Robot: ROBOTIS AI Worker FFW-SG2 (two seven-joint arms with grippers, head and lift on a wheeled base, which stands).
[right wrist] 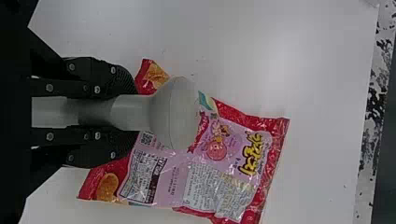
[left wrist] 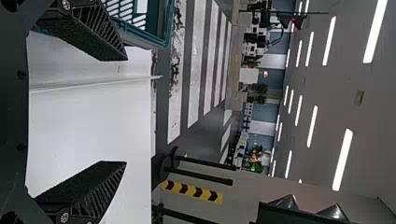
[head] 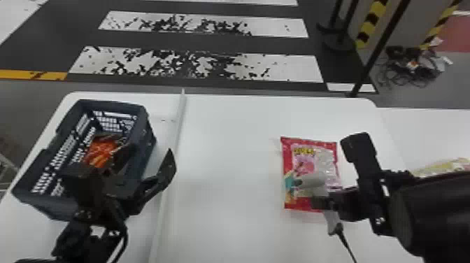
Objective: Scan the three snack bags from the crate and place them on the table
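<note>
In the head view, the left gripper [head: 147, 160] gapes by the crate [head: 146, 127], an orange bag [head: 99, 152] inside; the right gripper [head: 323, 201] holds the scanner [head: 311, 179] above a red bag [head: 307, 147] on the table [head: 227, 157]. Left wrist view — fingers [left wrist: 84, 186] wide apart. Right wrist view — fingers closed on the scanner.

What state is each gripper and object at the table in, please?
Left gripper: open
Right gripper: shut on the scanner
Scanner: held over the red bag
Red bag: lying flat
Crate: upright, open-topped
Orange bag: inside the crate
Yellow bag: lying down, partly hidden
</note>
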